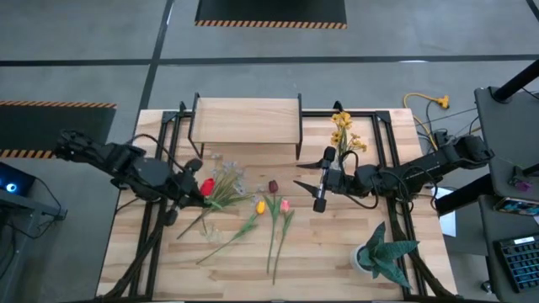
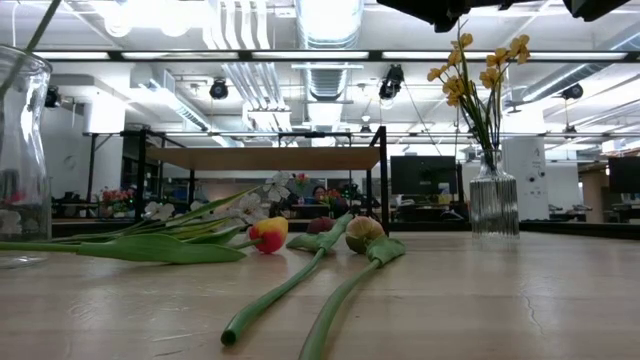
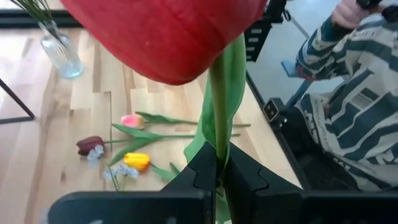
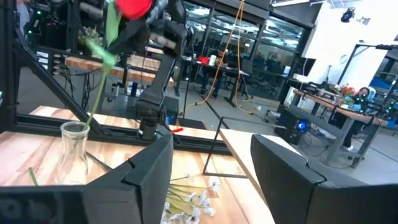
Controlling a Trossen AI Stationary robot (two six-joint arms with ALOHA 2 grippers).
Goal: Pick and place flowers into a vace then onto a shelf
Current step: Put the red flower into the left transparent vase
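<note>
One yellow-bloomed bunch (image 1: 342,130) is already vased; a red tulip (image 1: 205,187) is clenched by the left gripper (image 1: 195,188) above a clear glass vase (image 4: 75,152); the right gripper (image 1: 321,180) is released; the wooden shelf (image 1: 247,119) remains unused.

L gripper (image 3: 219,177) fills the near edge of the view, fingers (image 3: 202,171) pinched tight on the green stem (image 3: 217,106) of a red tulip (image 3: 165,34); bloom looms close to the lens, w/ a leaf alongside the stem; beyond, on the wooden table (image 3: 68,118): pink tulip (image 3: 132,121), dark maroon tulip (image 3: 91,144), yellow tulip (image 3: 137,161), small pale blossoms (image 3: 121,174); ribbed glass vase (image 3: 61,55) w/ green stems farther off; past the table edge, a person's striped sleeve (image 3: 354,112).
</note>
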